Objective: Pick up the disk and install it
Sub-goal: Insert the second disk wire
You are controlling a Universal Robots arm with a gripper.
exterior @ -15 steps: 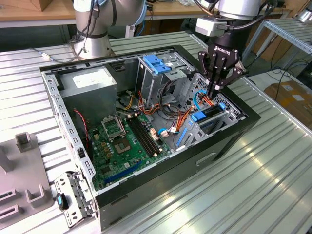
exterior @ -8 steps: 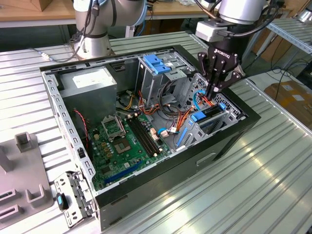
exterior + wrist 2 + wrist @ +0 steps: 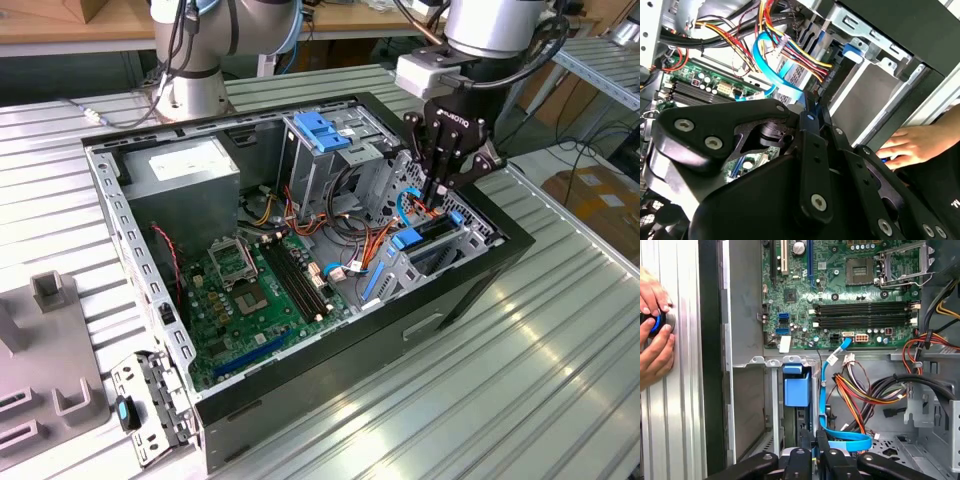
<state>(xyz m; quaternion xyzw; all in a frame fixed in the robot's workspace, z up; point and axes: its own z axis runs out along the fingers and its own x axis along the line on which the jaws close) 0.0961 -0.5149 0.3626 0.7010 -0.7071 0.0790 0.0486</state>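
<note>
Person's hand [image 3: 655, 335] cut by edge; disk [image 3: 432, 232] mostly hidden.

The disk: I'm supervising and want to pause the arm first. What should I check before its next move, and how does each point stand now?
1. Gripper at the drive bay: ok. The gripper is low inside the case, at the bay.
2. Disk in the bay slot: ok. The disk stands in the slot with its blue carrier showing.
3. Disk fully seated: cannot tell.
4. Grip on the disk: cannot tell.
5. Cables clear of the gripper: not ok. The blue cable and the wire bundle run close beside it.
6. People clear: not ok. A person's hands rest on the table, just outside the case wall.
</note>
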